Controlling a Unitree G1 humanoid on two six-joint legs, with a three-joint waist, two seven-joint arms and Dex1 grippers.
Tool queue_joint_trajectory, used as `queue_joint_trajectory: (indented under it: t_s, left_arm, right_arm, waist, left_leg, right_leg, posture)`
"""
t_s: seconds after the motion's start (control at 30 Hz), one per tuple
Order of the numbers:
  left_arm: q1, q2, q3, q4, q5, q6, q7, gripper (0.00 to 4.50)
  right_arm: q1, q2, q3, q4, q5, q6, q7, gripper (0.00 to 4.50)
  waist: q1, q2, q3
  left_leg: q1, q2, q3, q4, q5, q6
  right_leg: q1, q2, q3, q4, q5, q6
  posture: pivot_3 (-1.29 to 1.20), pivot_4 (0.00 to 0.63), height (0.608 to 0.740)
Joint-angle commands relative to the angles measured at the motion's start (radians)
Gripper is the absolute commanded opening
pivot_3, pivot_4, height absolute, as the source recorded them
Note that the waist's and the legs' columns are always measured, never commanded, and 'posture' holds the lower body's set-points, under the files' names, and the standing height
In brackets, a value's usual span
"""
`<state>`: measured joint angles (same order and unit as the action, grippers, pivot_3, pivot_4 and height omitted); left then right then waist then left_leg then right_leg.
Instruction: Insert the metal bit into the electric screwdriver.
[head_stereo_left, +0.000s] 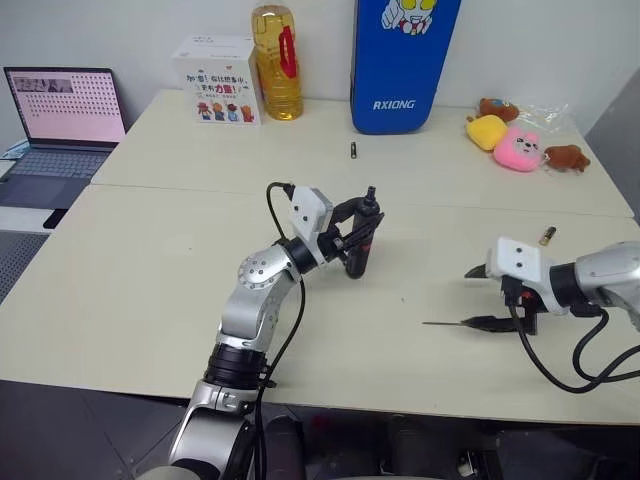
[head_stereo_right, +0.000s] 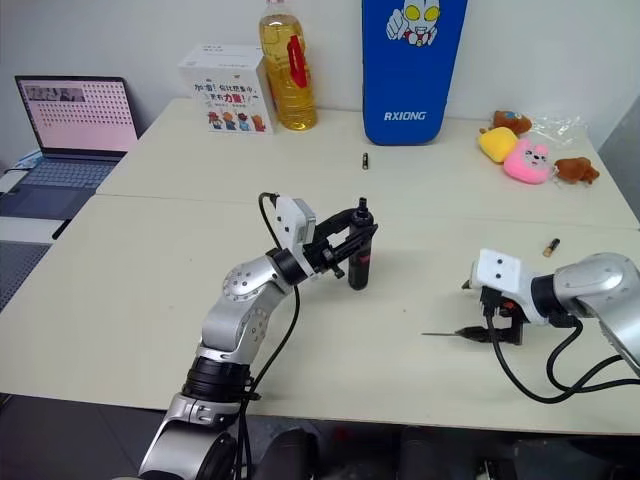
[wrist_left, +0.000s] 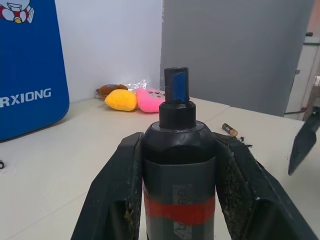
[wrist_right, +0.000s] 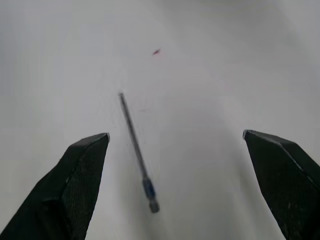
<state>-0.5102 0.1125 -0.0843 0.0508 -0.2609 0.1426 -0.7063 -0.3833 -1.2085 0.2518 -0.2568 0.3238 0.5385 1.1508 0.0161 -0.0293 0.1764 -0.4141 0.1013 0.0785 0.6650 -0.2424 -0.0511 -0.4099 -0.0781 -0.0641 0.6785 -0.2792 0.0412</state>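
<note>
Left claw (head_stereo_left: 358, 238) grips the electric screwdriver (head_stereo_left: 362, 240); right claw (wrist_right: 175, 185) gapes; blue case (head_stereo_left: 400, 60) reads "RXIONG".

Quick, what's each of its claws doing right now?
Left gripper: closed on the electric screwdriver.
Right gripper: open, holding nothing, with the metal bit lying on the table between its fingers.

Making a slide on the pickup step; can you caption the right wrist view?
Open right gripper above the metal bit lying free on the table.

left fingers (wrist_left: 117, 200) hide the electric screwdriver's (wrist_left: 179, 165) sides.
</note>
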Motion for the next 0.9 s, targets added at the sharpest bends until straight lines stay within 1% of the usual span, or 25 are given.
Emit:
queue_joint_trajectory:
  t_s: [0.03, 0.13, 0.37, 0.5, 0.6, 0.67, 0.7, 0.77, 0.9]
  left_arm:
    - [0.02, -0.011, -0.022, -0.059, 0.004, -0.008, 0.03, 1.67]
    - [0.032, -0.007, -0.019, -0.083, 0.001, -0.001, 0.054, 1.67]
    - [0.05, 0.004, -0.021, -0.113, 0.0, 0.004, 0.088, 1.67]
    - [0.055, 0.005, -0.026, -0.12, 0.003, 0.004, 0.104, 1.67]
    - [0.059, 0.005, -0.027, -0.13, -0.001, 0.008, 0.114, 1.67]
    - [0.058, 0.005, -0.026, -0.131, -0.003, 0.011, 0.117, 1.67]
    - [0.056, 0.005, -0.026, -0.13, -0.003, 0.012, 0.119, 1.67]
    - [0.052, 0.003, -0.027, -0.126, -0.001, 0.01, 0.121, 1.67]
    - [0.05, 0.0, -0.03, -0.128, -0.005, 0.015, 0.126, 1.67]
  right_arm:
    - [-0.067, 0.043, 0.084, 0.08, -0.118, -0.07, 0.077, 4.5]
    - [-0.114, 0.118, 0.15, 0.135, -0.192, -0.065, 0.087, 4.5]
    - [-0.113, 0.194, 0.189, 0.149, -0.284, -0.065, 0.089, 4.5]
    - [-0.093, 0.203, 0.198, 0.124, -0.319, -0.084, 0.103, 3.75]
    - [-0.083, 0.213, 0.192, 0.105, -0.327, -0.08, 0.111, 2.89]
    - [-0.081, 0.217, 0.193, 0.1, -0.342, -0.094, 0.115, 2.42]
    - [-0.078, 0.22, 0.193, 0.101, -0.348, -0.101, 0.115, 2.05]
    - [-0.071, 0.226, 0.195, 0.112, -0.359, -0.114, 0.11, 1.68]
    - [-0.052, 0.236, 0.19, 0.119, -0.357, -0.101, 0.116, 0.61]
  waist:
    - [0.002, 0.0, 0.0]
    - [-0.002, 0.0, 0.0]
    - [0.003, -0.001, -0.001]
    - [-0.004, -0.002, -0.002]
    - [-0.007, -0.005, -0.004]
    - [-0.008, -0.005, -0.004]
    - [-0.009, -0.006, -0.004]
    - [-0.01, -0.006, -0.005]
    - [-0.012, -0.01, -0.007]
  left_leg:
    - [0.0, 0.0, 0.0, 0.0, 0.0, 0.0]
    - [0.001, 0.0, 0.0, 0.0, 0.001, -0.002]
    - [0.002, 0.0, 0.0, 0.0, 0.002, -0.004]
    - [0.006, 0.0, 0.0, -0.001, 0.001, -0.002]
    - [0.006, 0.001, 0.0, -0.001, 0.001, -0.002]
    - [0.006, 0.001, 0.0, -0.001, 0.001, -0.002]
    - [0.007, 0.001, 0.0, -0.001, 0.001, -0.002]
    - [0.007, 0.001, 0.0, -0.001, 0.001, -0.001]
    - [0.009, 0.001, 0.0, -0.002, 0.0, 0.0]
  right_leg:
    - [0.0, 0.0, 0.0, 0.0, 0.0, 0.0]
    - [0.0, 0.0, 0.0, 0.0, 0.0, 0.0]
    - [0.002, 0.0, 0.0, 0.0, 0.0, 0.0]
    - [0.005, 0.0, 0.0, 0.0, 0.0, 0.0]
    - [0.005, 0.0, 0.0, 0.0, 0.0, 0.0]
    - [0.005, 0.001, 0.0, 0.0, 0.0, 0.0]
    - [0.005, 0.001, 0.0, 0.0, 0.0, 0.0]
    - [0.006, 0.001, 0.0, 0.0, 0.0, 0.0]
    - [0.007, 0.001, 0.0, 0.0, 0.0, 0.0]
  posture:
    - [0.0, 0.15, 0.74]
    - [0.0, 0.15, 0.74]
    - [0.0, 0.15, 0.74]
    - [0.0, 0.15, 0.74]
    - [0.0, 0.15, 0.74]
    - [0.0, 0.15, 0.74]
    - [0.0, 0.15, 0.74]
    - [0.0, 0.15, 0.74]
    - [0.0, 0.15, 0.74]
